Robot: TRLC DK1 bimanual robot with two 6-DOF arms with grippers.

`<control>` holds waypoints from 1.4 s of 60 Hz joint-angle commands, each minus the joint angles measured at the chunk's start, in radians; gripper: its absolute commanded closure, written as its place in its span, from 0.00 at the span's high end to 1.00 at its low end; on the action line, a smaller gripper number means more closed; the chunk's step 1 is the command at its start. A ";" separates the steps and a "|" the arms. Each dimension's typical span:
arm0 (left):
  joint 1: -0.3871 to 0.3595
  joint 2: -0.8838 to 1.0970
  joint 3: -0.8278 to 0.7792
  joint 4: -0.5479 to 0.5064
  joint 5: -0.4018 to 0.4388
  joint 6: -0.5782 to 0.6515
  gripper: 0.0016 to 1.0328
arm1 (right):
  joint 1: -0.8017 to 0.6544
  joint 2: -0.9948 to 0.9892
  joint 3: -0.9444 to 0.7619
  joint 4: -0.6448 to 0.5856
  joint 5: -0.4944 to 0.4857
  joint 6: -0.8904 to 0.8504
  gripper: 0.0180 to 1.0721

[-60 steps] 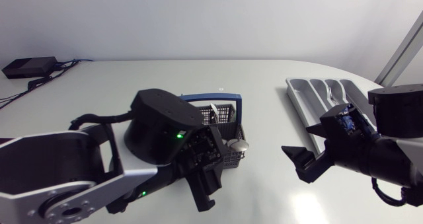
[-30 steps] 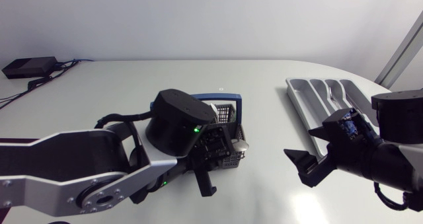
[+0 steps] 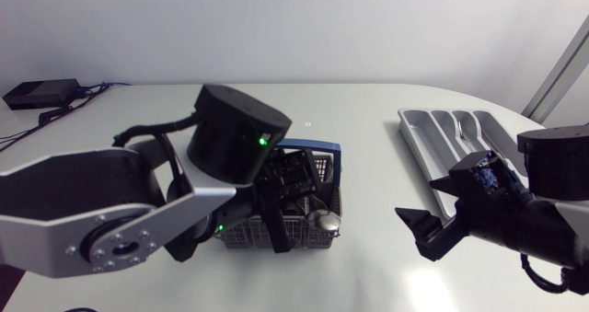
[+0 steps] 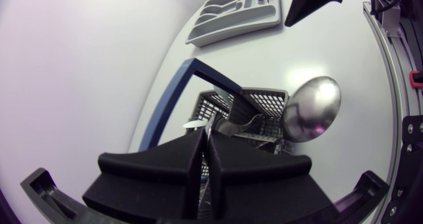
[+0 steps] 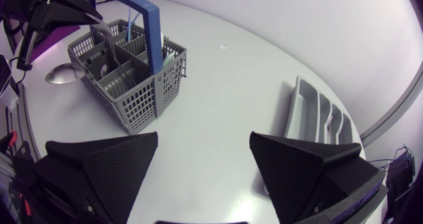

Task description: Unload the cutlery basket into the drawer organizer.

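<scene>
White desk (image 3: 368, 128) carries grey mesh plastic cutlery basket w/ blue handle (image 3: 241, 231); grey drawer organizer (image 3: 433, 132) well apart. L claw (image 4: 205, 138) above basket, clenched on thin silver cutlery handle (image 5: 100, 30). R claw (image 5: 203, 137) released, nr organizer.

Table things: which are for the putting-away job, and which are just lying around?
For the job: grey mesh cutlery basket with blue handle; grey plastic drawer organizer; silver spoon; thin silver cutlery piece pinched by left gripper; open right gripper.
Just lying about: flat black box with cables.
</scene>
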 commanded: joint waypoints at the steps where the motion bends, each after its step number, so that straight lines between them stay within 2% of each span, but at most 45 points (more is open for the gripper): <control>1: 0.025 -0.040 0.093 -0.021 0.004 0.031 0.03 | 0.003 -0.006 -0.018 -0.003 -0.003 -0.013 0.95; 5: 0.037 -0.047 0.143 -0.066 0.021 0.029 0.03 | 0.007 -0.006 -0.018 -0.002 -0.001 -0.013 0.95; 10: 0.060 -0.060 0.223 -0.144 0.081 -0.002 0.03 | 0.017 -0.009 -0.016 0.004 -0.001 -0.013 0.95; 16: 0.083 -0.057 0.333 -0.259 0.170 -0.098 0.03 | 0.037 -0.025 -0.001 0.004 -0.001 -0.016 0.95; 21: 0.097 -0.043 0.418 -0.347 0.213 -0.178 0.03 | 0.050 -0.037 0.023 0.000 -0.003 -0.018 0.95; 34: 0.103 0.025 0.600 -0.499 0.245 -0.362 0.03 | 0.127 -0.078 0.096 -0.011 -0.001 -0.016 0.95; 39: 0.092 0.063 0.656 -0.545 0.255 -0.428 0.03 | 0.185 -0.069 0.131 -0.002 0.028 -0.015 0.94; 45: 0.083 0.083 0.702 -0.572 0.253 -0.463 0.03 | 0.279 -0.028 0.157 0.018 0.102 -0.015 0.92; 51: 0.081 0.078 0.711 -0.583 0.251 -0.459 0.03 | 0.299 0.006 0.157 0.040 0.120 -0.015 0.92; 59: 0.080 0.035 0.602 -0.561 0.251 -0.374 0.03 | 0.294 0.017 0.134 0.066 0.121 -0.015 0.92; 66: 0.077 -0.008 0.534 -0.531 0.248 -0.350 0.03 | 0.291 0.011 0.116 0.075 0.121 -0.016 0.92; 74: 0.072 -0.011 0.544 -0.531 0.247 -0.381 0.03 | 0.293 0.008 0.109 0.096 0.131 -0.021 0.92; 84: 0.066 0.046 0.591 -0.514 0.245 -0.492 0.03 | 0.349 0.009 0.120 0.122 0.197 -0.035 0.89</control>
